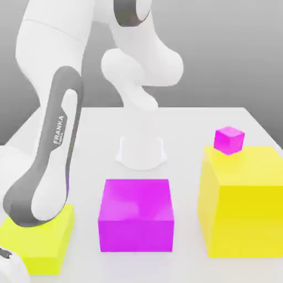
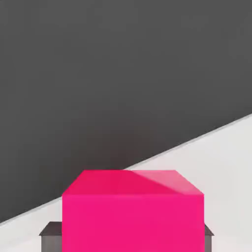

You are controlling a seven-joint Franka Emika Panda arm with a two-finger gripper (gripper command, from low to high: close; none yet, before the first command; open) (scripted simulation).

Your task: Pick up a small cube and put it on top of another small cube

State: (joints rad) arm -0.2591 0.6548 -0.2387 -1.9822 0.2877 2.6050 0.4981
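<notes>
Pink-red small cube (image 2: 133,221) is sitting between the jaws, which are closing on its opposite sides, presumably gripping it for lifting. Magenta small cube (image 1: 229,140) is resting on the tall yellow block (image 1: 243,202), probably serving as the stacking base. Arm (image 1: 41,149) is reaching down at the exterior view's left, its forearm slanting beside the low yellow-green block (image 1: 38,243).

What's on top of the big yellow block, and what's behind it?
A small magenta cube sits on the top face of the yellow block, toward its far edge. Whatever lies directly behind the block is covered by it, so I cannot tell.
</notes>
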